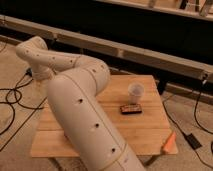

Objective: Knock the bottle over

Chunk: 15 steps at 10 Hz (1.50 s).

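On the table point(145, 132) I see a cup point(135, 91) upright near a dark packet point(131, 108); my arm point(80, 110) hides the gripper, so I cannot tell its grip.

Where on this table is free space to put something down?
Free: front right strip of the table, below the dark flat object. The white cup crowds the back right; the arm covers the left. The claw is out of view.

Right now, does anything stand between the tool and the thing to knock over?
Cannot tell. The tool is not in view, and no bottle shows. A cup and a dark flat packet are on the table, beside the arm.
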{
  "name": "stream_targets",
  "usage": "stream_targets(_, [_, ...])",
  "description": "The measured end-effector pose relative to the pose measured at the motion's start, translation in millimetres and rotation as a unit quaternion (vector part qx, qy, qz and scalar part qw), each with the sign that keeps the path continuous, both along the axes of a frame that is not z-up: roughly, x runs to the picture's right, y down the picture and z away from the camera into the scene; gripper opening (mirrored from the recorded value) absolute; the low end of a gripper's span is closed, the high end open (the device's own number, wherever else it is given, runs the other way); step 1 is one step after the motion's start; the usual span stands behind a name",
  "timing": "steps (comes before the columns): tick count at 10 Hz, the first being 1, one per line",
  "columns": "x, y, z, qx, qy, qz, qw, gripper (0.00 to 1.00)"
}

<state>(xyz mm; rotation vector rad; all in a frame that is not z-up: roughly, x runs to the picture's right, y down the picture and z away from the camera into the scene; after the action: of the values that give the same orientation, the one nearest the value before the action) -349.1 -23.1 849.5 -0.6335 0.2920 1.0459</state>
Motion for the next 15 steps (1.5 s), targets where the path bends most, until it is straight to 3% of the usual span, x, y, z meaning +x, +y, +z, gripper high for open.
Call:
stream_targets(3, [-6.5, -24.8, 23.8, 0.026, -0.01, -0.01, 0.9995, 0.65])
stream_targets(6, [-3.2, -49.8, 46.0, 0.061, -0.012, -0.001, 0.9981, 0.65])
stream_targets(13, [-0.8, -74.5, 83.5, 0.107, -0.023, 0.021, 0.9938, 0.65])
stream_targets(15, [-3.4, -85.4, 93.4, 0.132, -0.022, 0.024, 0.9907, 0.65])
